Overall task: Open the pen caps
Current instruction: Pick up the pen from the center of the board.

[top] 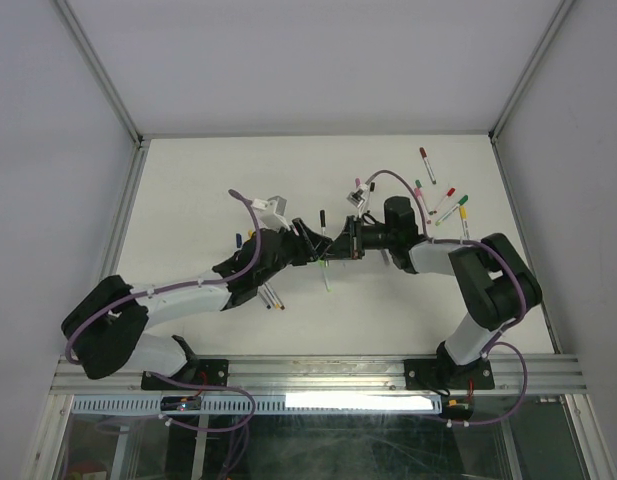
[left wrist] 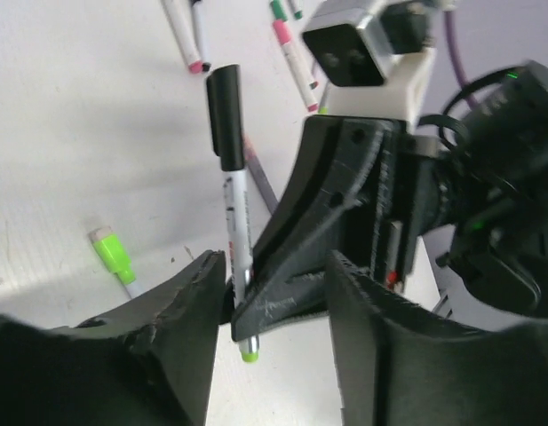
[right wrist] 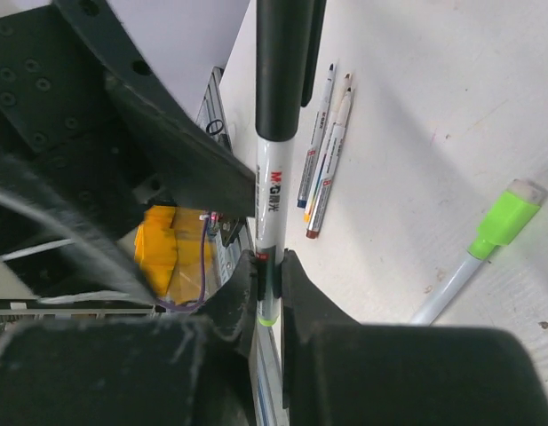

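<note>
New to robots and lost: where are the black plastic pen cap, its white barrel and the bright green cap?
black plastic pen cap (left wrist: 225,120): left wrist view, its middle.
white barrel (right wrist: 270,200): right wrist view, printed part.
bright green cap (right wrist: 503,222): right wrist view, its middle.

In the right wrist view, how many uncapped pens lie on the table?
3: a blue-tipped pen, an orange-tipped pen and a dark-red-tipped pen, side by side right of the black-capped pen. Others may be hidden.
</note>
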`<state>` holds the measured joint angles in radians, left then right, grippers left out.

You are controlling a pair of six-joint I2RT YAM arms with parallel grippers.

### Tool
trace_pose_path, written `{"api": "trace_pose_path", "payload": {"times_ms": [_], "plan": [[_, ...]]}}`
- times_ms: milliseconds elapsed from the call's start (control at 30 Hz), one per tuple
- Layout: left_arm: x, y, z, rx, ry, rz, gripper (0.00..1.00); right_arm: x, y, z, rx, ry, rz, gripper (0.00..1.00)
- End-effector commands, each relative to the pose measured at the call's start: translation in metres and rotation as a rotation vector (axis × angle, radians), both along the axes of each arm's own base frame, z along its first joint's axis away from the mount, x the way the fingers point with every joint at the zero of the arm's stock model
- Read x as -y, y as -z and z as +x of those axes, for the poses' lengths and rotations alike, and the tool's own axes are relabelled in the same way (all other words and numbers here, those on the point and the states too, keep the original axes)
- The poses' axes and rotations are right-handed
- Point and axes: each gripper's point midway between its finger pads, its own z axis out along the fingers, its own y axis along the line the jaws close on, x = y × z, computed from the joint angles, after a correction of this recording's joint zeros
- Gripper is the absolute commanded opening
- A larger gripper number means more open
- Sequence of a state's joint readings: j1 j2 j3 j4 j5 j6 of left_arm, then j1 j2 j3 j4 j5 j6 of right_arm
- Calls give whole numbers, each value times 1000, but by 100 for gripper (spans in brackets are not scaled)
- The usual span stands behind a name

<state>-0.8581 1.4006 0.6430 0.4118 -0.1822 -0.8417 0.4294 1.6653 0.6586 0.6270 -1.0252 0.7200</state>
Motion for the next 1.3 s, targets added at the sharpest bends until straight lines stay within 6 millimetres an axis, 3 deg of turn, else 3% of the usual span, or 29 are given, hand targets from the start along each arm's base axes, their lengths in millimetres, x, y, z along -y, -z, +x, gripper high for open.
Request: {"api": "trace_pose_path", "payload": {"times_ms": [0,100,167,300,567,933,1267], "plan": [[-7,-77,-13,234,44,-156,57,-3,-30,1,80,-59,15,0],[-21,-89,-19,289,39,-172,73,-2,-36,-1,15,-60,-13,0],[-29,-96,-25,328,39,-183,83,2,-38,-11,225,-199,-1,0],[-41,-108,-34,388,52,-205,98,7,-47,-20,311,-294,-9,0],[-47,-126,-49,443,194,-302,99,21,-63,-25,382,-338,6,0],[-54,-129,-41,393,208,-397,99,28,-69,-28,405,-343,25,0],[-52,-141,-40,462,264,-442,99,28,-78,-38,389,-393,98,0]]}}
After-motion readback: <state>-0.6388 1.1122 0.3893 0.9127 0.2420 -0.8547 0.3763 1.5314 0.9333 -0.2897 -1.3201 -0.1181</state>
